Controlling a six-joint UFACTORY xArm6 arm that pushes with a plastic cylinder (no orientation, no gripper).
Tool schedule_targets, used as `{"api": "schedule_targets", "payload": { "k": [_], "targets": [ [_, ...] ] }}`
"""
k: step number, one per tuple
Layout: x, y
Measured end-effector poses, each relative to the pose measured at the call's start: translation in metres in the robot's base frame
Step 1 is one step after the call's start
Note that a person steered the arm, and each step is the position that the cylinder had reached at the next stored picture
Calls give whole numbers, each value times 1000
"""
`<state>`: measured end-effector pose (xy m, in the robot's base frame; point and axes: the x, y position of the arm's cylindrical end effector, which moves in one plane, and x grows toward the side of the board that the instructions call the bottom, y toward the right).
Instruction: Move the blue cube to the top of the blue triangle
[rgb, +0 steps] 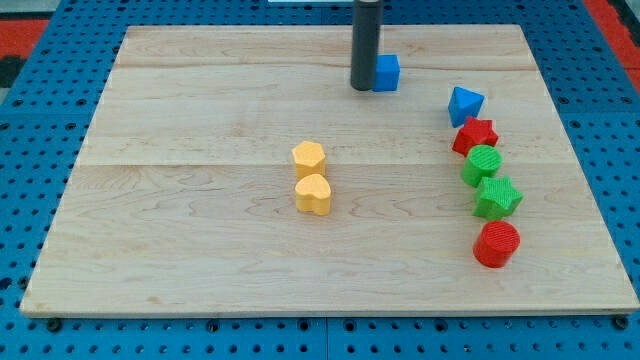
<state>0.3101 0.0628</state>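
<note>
Nearest, at the view's bottom right, a red cylinder (496, 244) stands on the wooden tabletop (200, 260). Going up from it in one column are a green star (497, 197), a green cylinder (484, 164), a red star (475, 135) and the blue triangle (464, 104), each touching or almost touching the next. In the middle a yellow hexagon and a yellow heart-shaped block (312, 195) (309, 158) sit close together. Farthest, near the view's top, the blue cube (387, 72) lies directly at the right side of my tip (363, 88), touching it. The tool is a plain rod with nothing to open or close. The cube is up and to the left of the triangle, apart from it.
</note>
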Motion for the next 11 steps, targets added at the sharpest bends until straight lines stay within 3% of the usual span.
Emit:
{"api": "schedule_targets", "payload": {
  "k": [2,4,6,8,9,10,11],
  "targets": [
    [-22,-23],
    [-36,26],
    [-22,87],
    [11,86],
    [-30,85],
    [-69,115],
    [-34,190]
  ]
}}
